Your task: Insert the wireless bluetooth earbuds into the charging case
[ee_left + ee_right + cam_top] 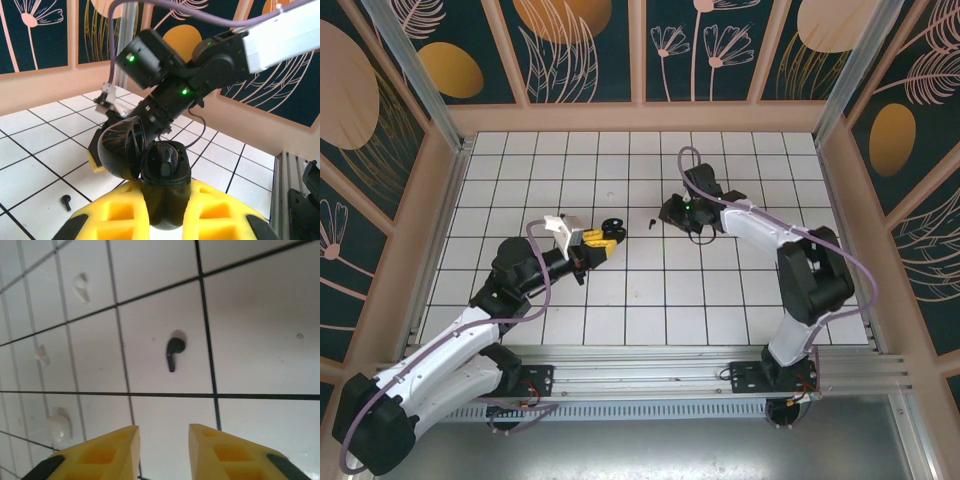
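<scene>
Here we see the charging case (165, 185) clenched upright between the yellow fingers (225, 210) of the left end effector (165, 200), lifted above the white tiled counter (720, 300). The case's lid (117, 150) is flipped open and leans off to one side. In the case's mouth sits a dark stemmed piece, apparently the other earbud (167, 162), though we cannot tell whether it is fully seated. From the top view, the case (611, 228) sits at the tip of the left end effector (605, 237), and the loose earbud (651, 222) lies on the counter near the case, between it and the right end effector (672, 212). The left wrist view shows that loose earbud (66, 201) flat on a tile below and beside the case, apart from it. On the far side of the case from the left arm, the right end effector (164, 432) is released, its two yellow fingers (122, 440) spread with a clear gap, grasping nothing. The loose earbud (174, 352) lies on the tile just ahead of that gap, untouched, its stem pointing back toward the fingers.
</scene>
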